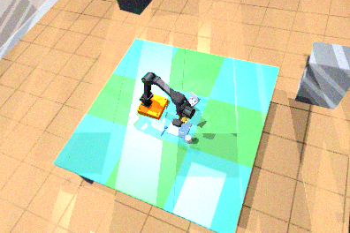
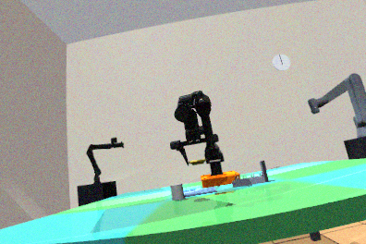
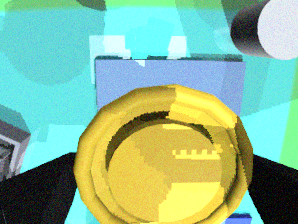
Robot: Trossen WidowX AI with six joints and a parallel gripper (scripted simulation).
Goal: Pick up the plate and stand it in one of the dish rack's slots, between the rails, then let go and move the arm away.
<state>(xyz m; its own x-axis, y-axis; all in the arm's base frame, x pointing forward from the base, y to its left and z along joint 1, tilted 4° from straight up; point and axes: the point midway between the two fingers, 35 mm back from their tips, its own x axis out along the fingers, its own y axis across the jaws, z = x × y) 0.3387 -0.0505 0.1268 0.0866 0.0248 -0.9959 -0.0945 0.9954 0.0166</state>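
The yellow plate is held level above the table, its round face turned up to the wrist camera. My gripper is shut on the plate, with one black finger at each side of its rim. The grey dish rack stands on the table, away from the plate and nearer the arm's side; a corner of it shows at the left edge of the wrist view. Its slots are too small to make out. No plate is seen in it.
A grey cylinder stands upright near a flat blue board, which lies below the plate. A small blue item lies beside the board. The arm's orange base is behind.
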